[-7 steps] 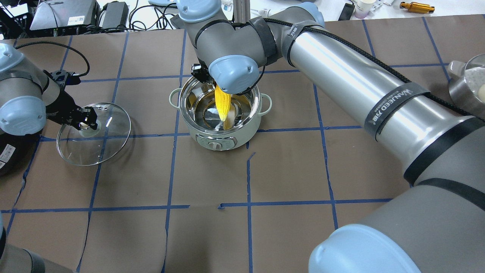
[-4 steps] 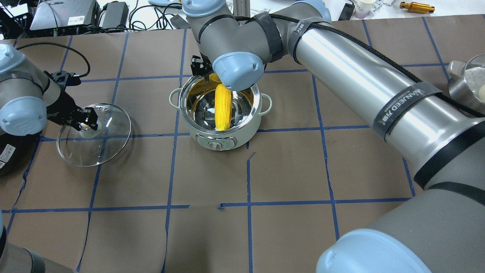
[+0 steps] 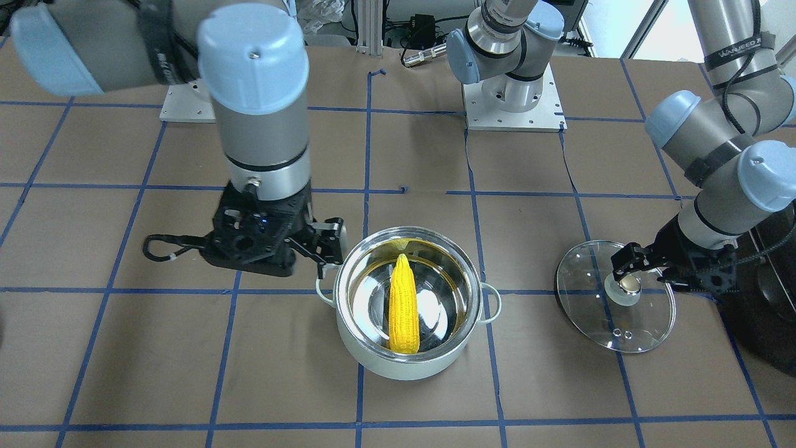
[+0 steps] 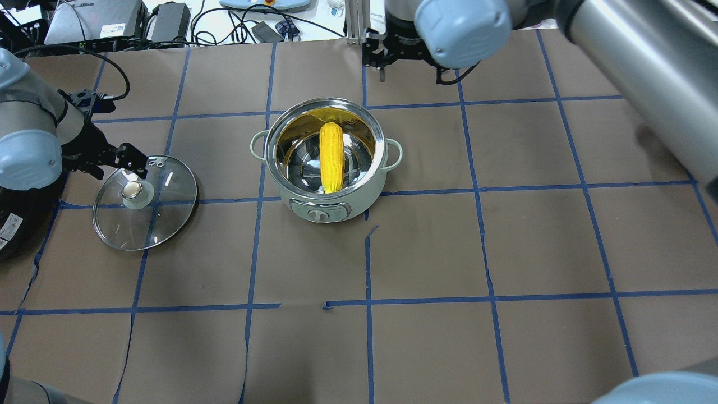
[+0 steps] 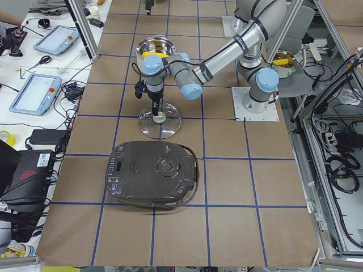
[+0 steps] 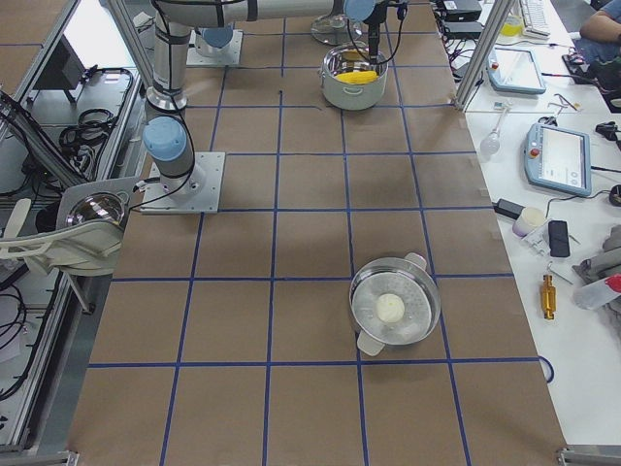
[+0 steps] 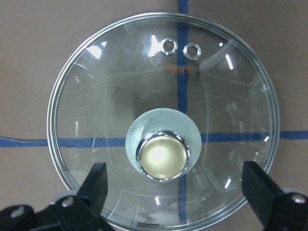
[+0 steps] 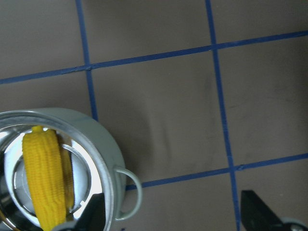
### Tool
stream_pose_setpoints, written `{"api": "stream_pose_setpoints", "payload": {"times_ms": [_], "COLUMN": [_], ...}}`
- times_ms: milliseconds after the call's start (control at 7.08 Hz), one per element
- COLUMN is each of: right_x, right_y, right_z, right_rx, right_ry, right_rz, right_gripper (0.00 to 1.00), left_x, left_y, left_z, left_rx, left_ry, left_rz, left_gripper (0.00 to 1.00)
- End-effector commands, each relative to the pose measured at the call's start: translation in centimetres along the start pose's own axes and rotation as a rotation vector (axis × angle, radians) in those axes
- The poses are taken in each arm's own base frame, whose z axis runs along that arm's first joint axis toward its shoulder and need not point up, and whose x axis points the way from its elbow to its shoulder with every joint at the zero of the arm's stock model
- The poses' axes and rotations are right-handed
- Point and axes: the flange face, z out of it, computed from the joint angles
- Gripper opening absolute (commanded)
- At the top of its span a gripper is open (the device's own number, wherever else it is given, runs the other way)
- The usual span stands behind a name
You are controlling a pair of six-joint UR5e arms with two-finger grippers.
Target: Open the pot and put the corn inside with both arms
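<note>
Brown, blue-taped tabletop [image 4: 426,252]. Nearest lies the glass lid [image 4: 146,219], flat, with the left gripper [image 4: 134,163] spread wide just above its knob, holding nothing. The corn [image 4: 331,157] rests inside the open pot [image 4: 320,212]. Beyond, the right gripper [image 3: 326,246] hangs spread and empty. Likely only clearing away is left: lift straight, nudging neither lid nor pot.

Yellow corn [image 4: 331,157] lies inside the open mint pot [image 4: 366,200] (glass lid [image 4: 164,214] flat, well apart).

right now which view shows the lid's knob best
The left wrist-mounted view: the knob sits large, sharp and unobstructed at centre, just past the open left gripper. Overhead shows it small; front-facing has it small beside the gripper; exterior left tiny; the others miss it.
</note>
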Motion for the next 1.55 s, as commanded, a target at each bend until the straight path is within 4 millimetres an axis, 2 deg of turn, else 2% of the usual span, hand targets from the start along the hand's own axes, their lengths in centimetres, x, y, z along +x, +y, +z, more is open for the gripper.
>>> {"api": "stream_pose_setpoints", "payload": {"times_ms": [0, 141, 282, 424, 565, 706, 847, 1129, 1412], "right_x": [9.1, 11.2, 12.2, 12.8, 13.0, 13.3, 13.7, 14.3, 14.4], "right_y": [0.9, 3.0, 4.2, 5.7, 6.7, 7.7, 7.5, 7.4, 8.0], "right_z": [-3.1, -4.1, -3.2, -3.7, -2.6, -3.2, -3.3, -3.8, -4.5], "right_rx": [-0.059, -0.077, -0.099, -0.102, -0.114, -0.106, -0.11, -0.1, -0.099], "right_ry": [0.02, 0.011, 0.012, 0.013, 0.014, 0.013, -0.026, -0.042, -0.045], "right_rz": [-0.052, -0.058, -0.12, -0.122, -0.123, -0.124, -0.105, -0.09, -0.09], "right_gripper": [1.0, 1.0, 1.0, 1.0, 1.0, 1.0, 1.0, 1.0, 1.0], "left_x": [3.8, 7.0, 11.7, 16.1, 20.0, 22.6, 23.5, 22.8, 22.8], "left_y": [-2.3, -3.2, -3.8, -3.3, -2.5, -1.3, -0.8, -0.6, 1.9], "left_z": [-9.6, -13.9, -16.1, -16.8, -17.8, -19.1, -19.4, -19.7, -20.7], "left_rx": [-0.022, -0.031, -0.002, 0.008, 0.027, 0.045, 0.049, 0.053, -0.013], "left_ry": [0.007, 0.008, -0.001, -0.06, -0.099, -0.094, -0.074, -0.071, -0.061], "left_rz": [-0.043, -0.058, -0.084, -0.042, -0.008, 0.009, 0.03, 0.027, 0.017], "left_gripper": [1.0, 1.0, 1.0, 1.0, 1.0, 1.0, 1.0, 1.0, 1.0]}}
